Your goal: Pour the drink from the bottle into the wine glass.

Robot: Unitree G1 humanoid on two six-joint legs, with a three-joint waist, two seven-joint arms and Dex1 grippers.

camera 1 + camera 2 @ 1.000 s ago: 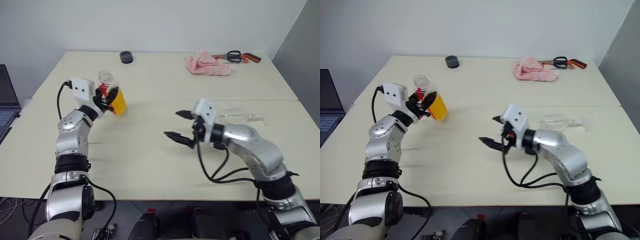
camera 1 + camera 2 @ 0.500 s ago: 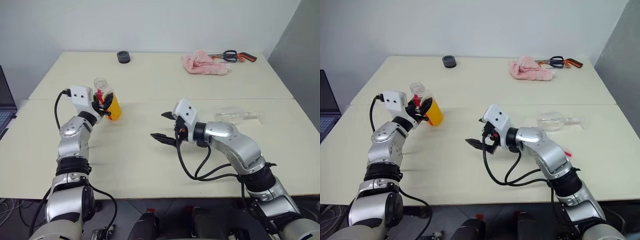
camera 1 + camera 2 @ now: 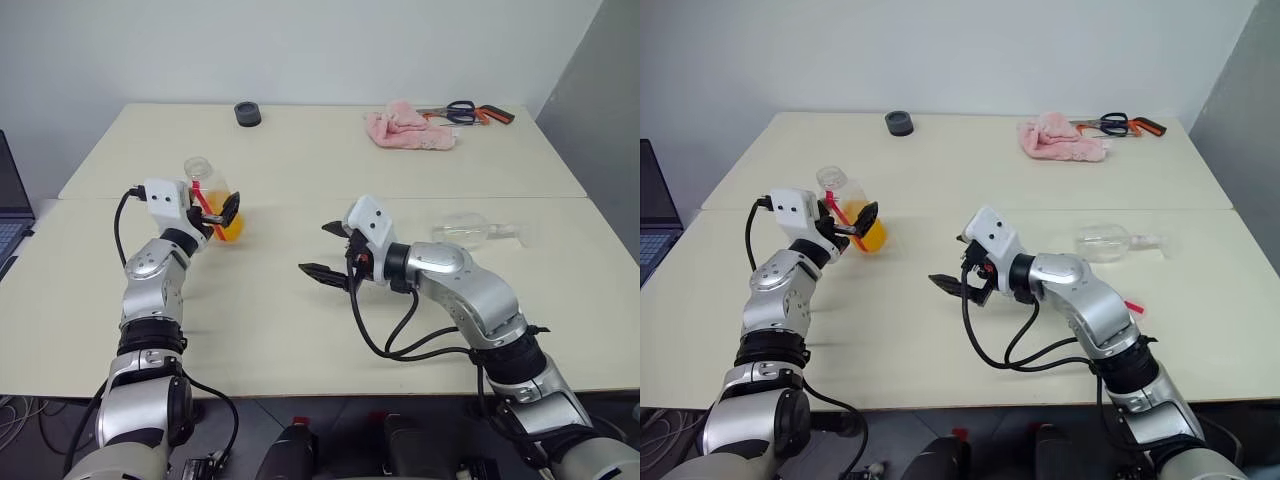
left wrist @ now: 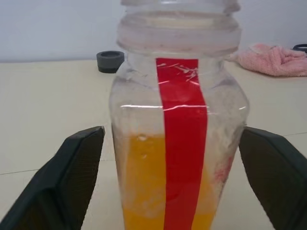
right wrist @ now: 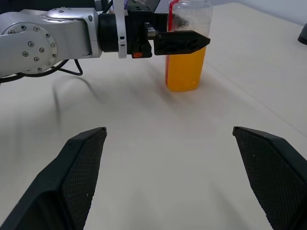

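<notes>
orange drink [image 4: 144, 191] fills the lower half of the bottle [image 3: 213, 198], which now stands upright on the table [image 3: 300, 330], set down and let go: the left gripper [image 3: 222, 212] has spread its fingers [image 4: 72, 177] clear of the sides. the right gripper [image 3: 330, 252] waits wide apart and empty mid-table. the wine glass [image 3: 470, 231] lies on its side well to the right, so it likely needs righting first. the left wrist view shows the bottle's mouth has no cap.
</notes>
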